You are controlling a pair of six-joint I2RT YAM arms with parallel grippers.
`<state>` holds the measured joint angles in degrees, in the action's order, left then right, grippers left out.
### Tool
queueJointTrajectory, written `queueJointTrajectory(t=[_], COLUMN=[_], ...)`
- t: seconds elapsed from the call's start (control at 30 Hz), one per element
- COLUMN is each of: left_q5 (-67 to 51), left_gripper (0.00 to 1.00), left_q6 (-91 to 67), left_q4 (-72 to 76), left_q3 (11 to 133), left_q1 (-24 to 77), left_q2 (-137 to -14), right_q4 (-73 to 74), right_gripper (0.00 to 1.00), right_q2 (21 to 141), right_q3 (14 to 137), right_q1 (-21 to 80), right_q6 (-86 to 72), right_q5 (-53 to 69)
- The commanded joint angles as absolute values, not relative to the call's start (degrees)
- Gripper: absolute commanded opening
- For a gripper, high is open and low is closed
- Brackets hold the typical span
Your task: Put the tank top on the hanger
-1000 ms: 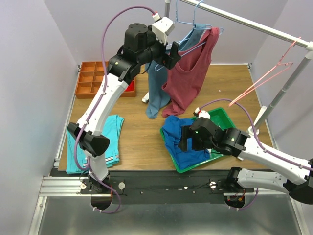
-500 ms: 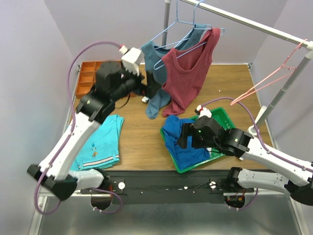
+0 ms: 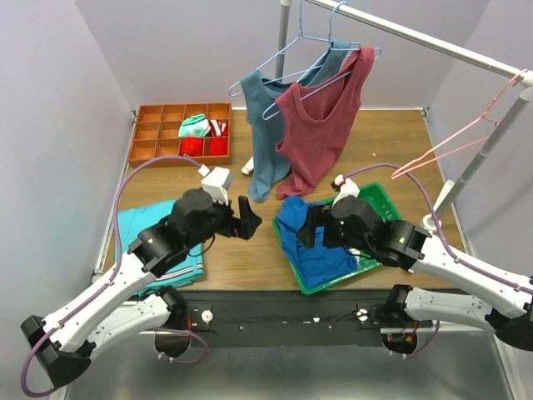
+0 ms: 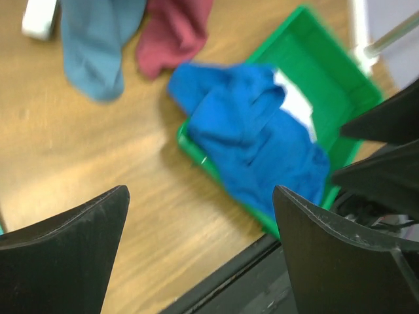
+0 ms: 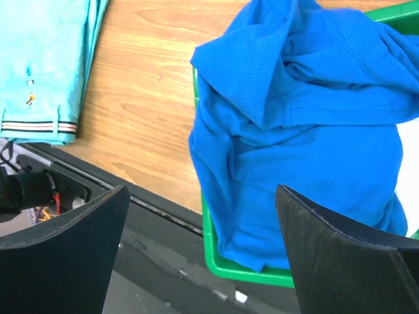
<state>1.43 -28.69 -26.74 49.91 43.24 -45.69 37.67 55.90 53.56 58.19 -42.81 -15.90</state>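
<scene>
Left gripper agape beside green tray, tank top on hanger.

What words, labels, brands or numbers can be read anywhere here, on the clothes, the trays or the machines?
None: no view shows a text that can be read.
Turquoise garment: a small orange emblem, too small to tell whether it holds letters.
Maroon top, blue shirt, green tray: no print shows.
The left wrist view is too blurred to read anything.
</scene>
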Motion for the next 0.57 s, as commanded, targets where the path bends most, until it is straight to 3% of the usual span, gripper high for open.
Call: queueJointTrajectory(t=[0.0, 0.23, 0.53], left_q5=[10.28, 12.65, 12.74], left_gripper=[0.99, 0.99, 0.99], left_q6=[-35.68, -38.93, -36.74], left_q4=[-30.14, -29.44, -30.41], left_q3=[43.96, 38.06, 40.16], left_q1=[47.37, 49.48, 49.48], left_q2=[-44.03, -36.84, -36.30], right_q4=[33.14, 32.69, 31.99], right_gripper=[1.00, 1.00, 1.00], right_q2=[53.79, 52.65, 49.75], right_q3=[49.66, 46.14, 44.03], right_q1=[58.71, 58.71, 58.71], right_q6=[-41.84, -41.92, -42.10], right_q5=[-19.07, -21.09, -23.73])
